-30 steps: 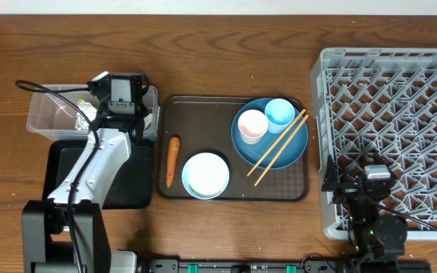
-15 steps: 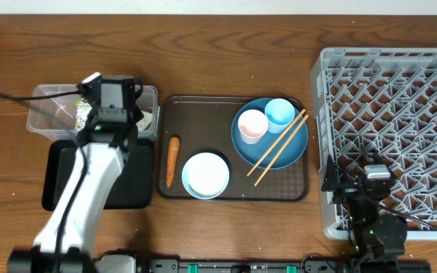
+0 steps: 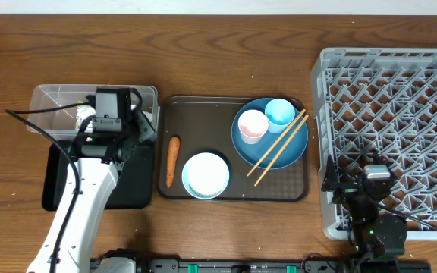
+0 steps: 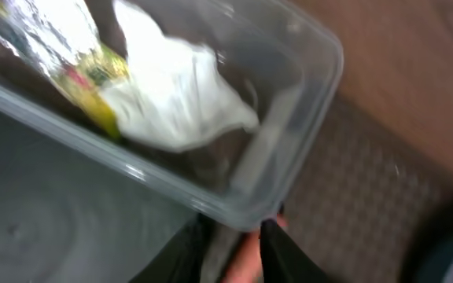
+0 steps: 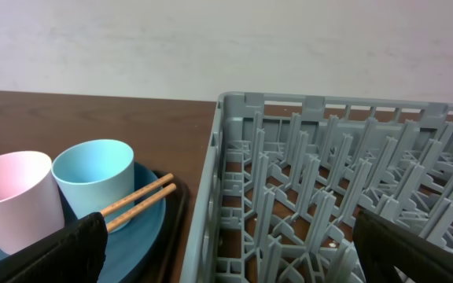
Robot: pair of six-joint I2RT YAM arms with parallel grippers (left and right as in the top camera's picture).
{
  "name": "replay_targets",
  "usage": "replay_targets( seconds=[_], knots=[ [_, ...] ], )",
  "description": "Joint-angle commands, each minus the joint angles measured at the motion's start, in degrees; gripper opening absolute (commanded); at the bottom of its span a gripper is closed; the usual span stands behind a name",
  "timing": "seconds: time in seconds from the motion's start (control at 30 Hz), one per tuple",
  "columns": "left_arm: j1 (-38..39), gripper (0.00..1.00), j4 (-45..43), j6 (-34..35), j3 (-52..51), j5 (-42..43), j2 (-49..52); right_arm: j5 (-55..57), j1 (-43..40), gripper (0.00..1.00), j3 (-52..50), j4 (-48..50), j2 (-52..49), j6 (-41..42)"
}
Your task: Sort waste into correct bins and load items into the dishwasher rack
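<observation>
Left end effector (image 4: 233, 255): fingers standing narrowly apart, gripping nothing.
Clear plastic rectangular tub (image 4: 309, 90): lying just ahead of it, holding the crumpled white tissue (image 4: 171, 102).
Right end effector (image 5: 226, 236): gaping wide, empty.
Large grey plastic lattice rack (image 5: 313, 157): sitting directly ahead of it.

Left hand (image 4: 234, 253) back from clear tub (image 3: 48, 114)

Dark brown serving tray (image 3: 203, 125) at centre, wood-grain brown table (image 3: 203, 53), pale wall (image 5: 211, 47) behind
</observation>
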State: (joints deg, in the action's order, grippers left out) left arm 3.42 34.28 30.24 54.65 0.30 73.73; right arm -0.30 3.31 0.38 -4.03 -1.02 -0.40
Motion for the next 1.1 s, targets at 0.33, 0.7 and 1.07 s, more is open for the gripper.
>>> replay_targets(
  seconds=[0.33, 0.7, 1.07],
  knots=[
    [-0.07, 0.22, 23.32, 0.22, -0.24, 10.25, 0.22, -0.15, -0.63, 0.99, -0.07, -0.24, -0.02, 0.76],
    [12.44, 0.22, 25.18, -4.28, -0.24, 17.22, 0.22, -0.15, -0.63, 0.99, -0.07, -0.24, -0.02, 0.76],
    [32.48, 0.46, 17.64, -4.28, -0.24, 10.73, 0.22, -0.15, -0.63, 0.99, -0.07, -0.24, -0.02, 0.76]
  ],
)
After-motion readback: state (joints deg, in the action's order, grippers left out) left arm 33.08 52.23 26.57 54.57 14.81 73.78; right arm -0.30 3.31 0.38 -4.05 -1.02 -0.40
